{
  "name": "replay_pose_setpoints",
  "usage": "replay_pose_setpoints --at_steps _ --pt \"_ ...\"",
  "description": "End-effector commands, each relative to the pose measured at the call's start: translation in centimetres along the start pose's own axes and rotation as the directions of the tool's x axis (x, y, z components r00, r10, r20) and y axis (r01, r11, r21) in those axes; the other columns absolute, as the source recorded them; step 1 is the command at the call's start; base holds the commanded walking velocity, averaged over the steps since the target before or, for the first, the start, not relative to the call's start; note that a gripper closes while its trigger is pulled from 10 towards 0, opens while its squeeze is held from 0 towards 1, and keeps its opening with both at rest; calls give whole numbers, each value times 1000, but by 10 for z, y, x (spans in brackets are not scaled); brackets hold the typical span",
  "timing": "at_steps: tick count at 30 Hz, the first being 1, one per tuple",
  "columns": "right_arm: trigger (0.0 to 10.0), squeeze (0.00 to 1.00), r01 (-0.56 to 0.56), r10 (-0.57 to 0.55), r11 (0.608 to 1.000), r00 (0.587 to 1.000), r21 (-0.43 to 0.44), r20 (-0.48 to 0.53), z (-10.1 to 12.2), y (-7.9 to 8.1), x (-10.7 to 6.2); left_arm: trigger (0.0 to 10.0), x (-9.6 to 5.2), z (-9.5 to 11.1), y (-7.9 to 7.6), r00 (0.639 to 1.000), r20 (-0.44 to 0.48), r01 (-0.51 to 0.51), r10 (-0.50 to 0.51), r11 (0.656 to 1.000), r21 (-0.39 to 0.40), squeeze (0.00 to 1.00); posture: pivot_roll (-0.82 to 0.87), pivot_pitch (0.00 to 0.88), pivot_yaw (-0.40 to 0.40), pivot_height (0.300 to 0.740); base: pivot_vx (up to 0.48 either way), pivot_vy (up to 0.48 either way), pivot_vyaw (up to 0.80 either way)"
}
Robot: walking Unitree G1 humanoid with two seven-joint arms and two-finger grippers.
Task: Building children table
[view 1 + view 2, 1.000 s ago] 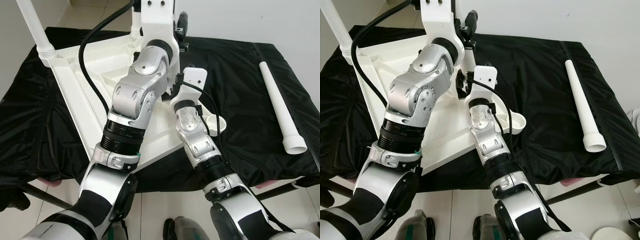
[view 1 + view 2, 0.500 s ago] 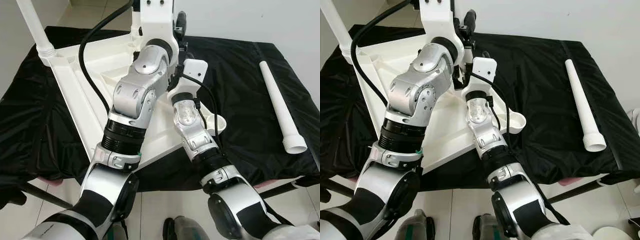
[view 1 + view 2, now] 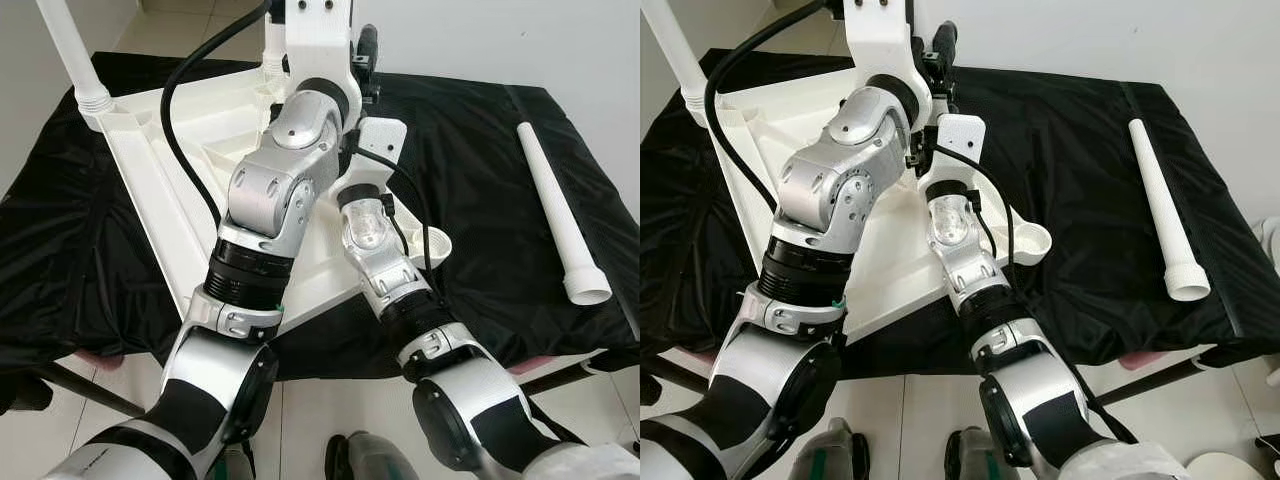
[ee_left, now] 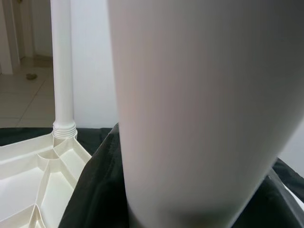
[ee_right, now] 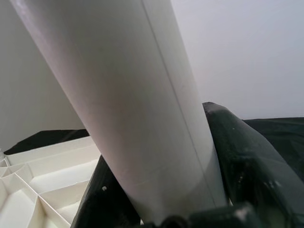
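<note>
The white table top [image 3: 150, 180] lies upside down on a black cloth, ribs facing up. One white leg [image 3: 70, 50] stands screwed into its far left corner. A second white leg [image 5: 133, 95] stands upright at the top's back edge, and both arms reach to a third leg held above the top. My right gripper [image 5: 166, 156] is shut on this leg, a black finger [image 5: 247, 161] on each side. My left gripper [image 4: 199, 142] also grips it, higher up, with the tube [image 4: 199, 118] pressed close to the camera. A left finger [image 3: 365, 45] pokes out beside the wrist.
A loose white leg [image 3: 560, 210] lies on the black cloth [image 3: 480, 150] at the right, wide end toward me. The table top's near right corner has a round open socket [image 3: 432, 243]. Tiled floor shows beyond the cloth's front edge.
My right forearm has leaned up and to the left, bringing its wrist closer under the left wrist at the held leg. The left arm has barely shifted.
</note>
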State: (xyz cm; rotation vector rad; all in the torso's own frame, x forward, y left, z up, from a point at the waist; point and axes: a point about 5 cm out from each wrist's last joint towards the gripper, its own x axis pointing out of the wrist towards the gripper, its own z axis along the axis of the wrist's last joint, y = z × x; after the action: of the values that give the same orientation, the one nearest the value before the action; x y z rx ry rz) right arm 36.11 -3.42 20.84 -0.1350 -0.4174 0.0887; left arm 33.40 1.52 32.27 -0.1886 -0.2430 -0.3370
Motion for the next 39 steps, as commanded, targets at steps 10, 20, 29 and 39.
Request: replay_pose_setpoints --at_steps 10,20,29,39 --pt "0 0 100 -99 995 993 16 -71 -7 -14 7 10000 -1 15 -18 997 51 56 -54 998 -34 0 -53 32 -58 740 0 0 0" --pt "10000 0 127 -125 992 989 18 -73 -5 -18 11 10000 -4 17 -26 989 79 132 -126 989 -65 1000 -58 36 -55 740 0 0 0" --pt "10000 0 150 -149 989 986 14 -79 -6 -23 13 10000 -6 24 -26 982 124 153 -142 985 -84 1000 -57 35 -51 740 0 0 0" --pt "10000 0 243 -235 969 960 40 -153 -16 -55 15 10000 -18 31 -19 955 206 243 -212 960 -140 463 -61 32 -46 740 0 0 0"
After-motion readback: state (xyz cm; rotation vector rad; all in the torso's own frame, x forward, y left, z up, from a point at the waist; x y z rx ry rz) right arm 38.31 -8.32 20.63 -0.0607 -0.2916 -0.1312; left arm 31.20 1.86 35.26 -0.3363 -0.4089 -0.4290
